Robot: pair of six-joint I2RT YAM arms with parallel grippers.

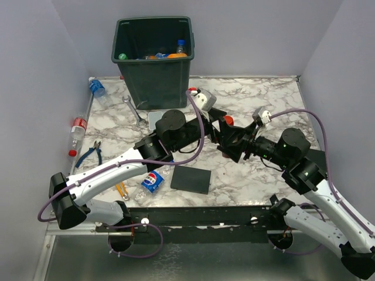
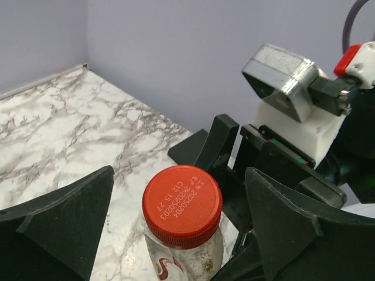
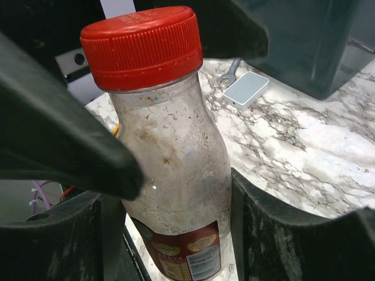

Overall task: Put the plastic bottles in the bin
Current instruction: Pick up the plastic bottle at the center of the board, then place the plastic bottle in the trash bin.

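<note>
A: Well, from above, where is the red-cap bottle (image 1: 228, 120)?
B: Upright at the middle of the bench (image 1: 275, 111), with the left jaws and right jaws meeting around it. It is held in front of the bin (image 1: 155, 82), a little to the right.
A: And the bin?
B: At the far edge, with several bottles (image 1: 176, 52) inside.
A: Any loose ones?
B: Three, all on the left: a blue-label bottle (image 1: 97, 89) beside the bin, a red-label bottle (image 1: 77, 130) at the bench's left edge, and a Pepsi bottle (image 1: 152, 181) near the front, close to a black plate (image 1: 190, 179). A wrench (image 1: 135, 111) and pliers (image 1: 91, 153) lie among them.
A: Left wrist view?
B: The left jaws stand wide open, a finger (image 2: 70, 222) on each side of the cap, neither touching it. They hold nothing.
A: Right wrist view?
B: The right jaws are closed partway onto the red-cap bottle's body, with a finger (image 3: 293, 234) on each side of it at label height. The clear wall looks grimy inside. Whether its base touches the bench, I cannot tell.
</note>
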